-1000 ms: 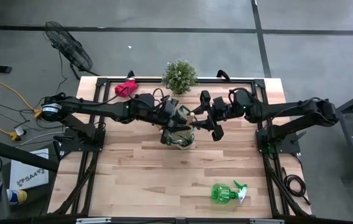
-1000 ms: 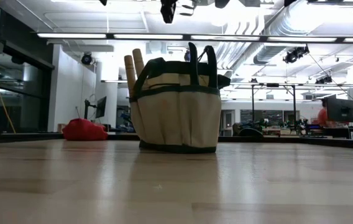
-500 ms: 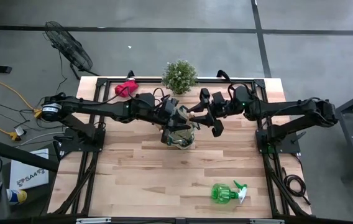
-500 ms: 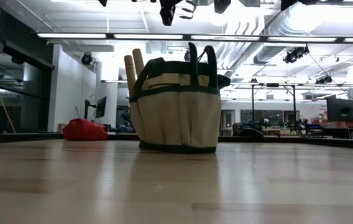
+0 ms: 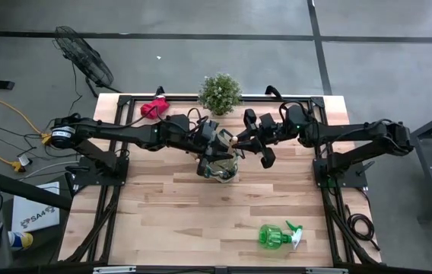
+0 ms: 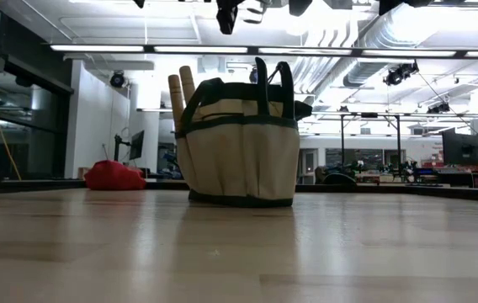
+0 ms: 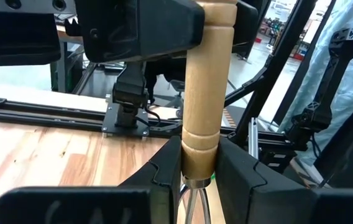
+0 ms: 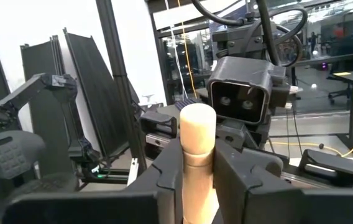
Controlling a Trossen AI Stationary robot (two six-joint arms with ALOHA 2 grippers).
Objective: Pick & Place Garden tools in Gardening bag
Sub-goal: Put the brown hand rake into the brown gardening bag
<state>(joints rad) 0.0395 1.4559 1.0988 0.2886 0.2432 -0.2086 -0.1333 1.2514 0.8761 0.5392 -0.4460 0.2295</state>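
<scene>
A garden tool with a wooden handle [image 7: 204,93] and a metal shank is held between both grippers, high above the tan gardening bag [image 5: 220,166], which stands on its base on the table [image 6: 239,143]. My left gripper [image 5: 220,141] and my right gripper [image 5: 240,141] meet over the bag, and both are shut on the handle. Two more wooden handles [image 6: 180,93] stick up out of the bag. The red glove bundle [image 5: 154,108] lies at the far left. The green spray bottle [image 5: 277,236] lies near the front right. The shears do not show. My left gripper pinches the handle's lower end [image 7: 199,158], just above the metal shank, between its two fingers. It comes from the table's left, fingers across the handle. The tool is clear of the bag. My right gripper pinches the same handle just below its rounded free end [image 8: 198,155], between its two fingers. It comes from the table's right, fingers across the handle, facing my left gripper.
A small bushy potted plant [image 5: 220,93] stands at the far edge, just behind the bag. Black frame rails run along the table's far edge and sides. Bare wood lies in front of the bag, toward the near edge.
My right gripper has moved a little toward the table's far edge and toward my left gripper. The bag, glove bundle and spray bottle have stayed where they were.
</scene>
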